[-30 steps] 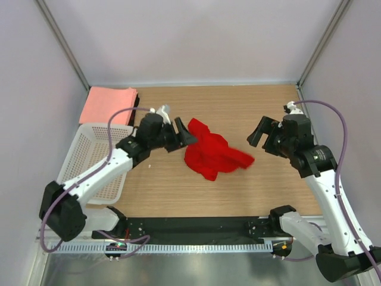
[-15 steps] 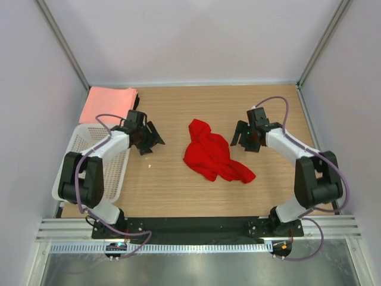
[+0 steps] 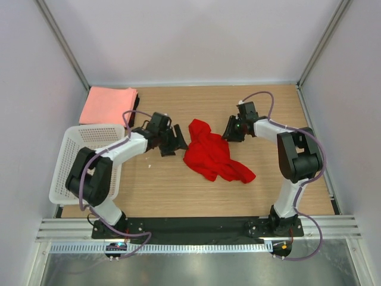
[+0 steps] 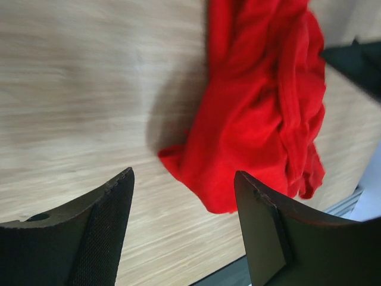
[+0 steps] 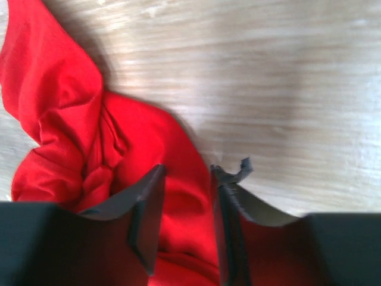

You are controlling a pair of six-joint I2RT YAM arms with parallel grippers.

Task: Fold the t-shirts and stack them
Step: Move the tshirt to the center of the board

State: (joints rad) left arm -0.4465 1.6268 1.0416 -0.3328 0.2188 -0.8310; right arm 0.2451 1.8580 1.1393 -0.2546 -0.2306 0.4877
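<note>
A bright red t-shirt (image 3: 209, 154) lies crumpled in the middle of the wooden table. My left gripper (image 3: 177, 142) hovers just left of it, open; in the left wrist view the left gripper (image 4: 183, 176) has a tip of the red t-shirt (image 4: 256, 119) just ahead of its wide fingers. My right gripper (image 3: 229, 131) is at the t-shirt's upper right edge. In the right wrist view the right gripper (image 5: 186, 173) stands half closed over the red t-shirt (image 5: 77, 119), with red cloth showing in the gap. A folded salmon-pink t-shirt (image 3: 108, 105) lies at the back left.
A white mesh basket (image 3: 83, 161) stands at the left, beside the left arm. A frayed strip sticks out from one right finger (image 5: 241, 170). The enclosure's walls close in at the back and both sides.
Both grippers have moved inward to the red t-shirt, the left from beside the basket, the right from farther right. The right jaws have narrowed a lot.
</note>
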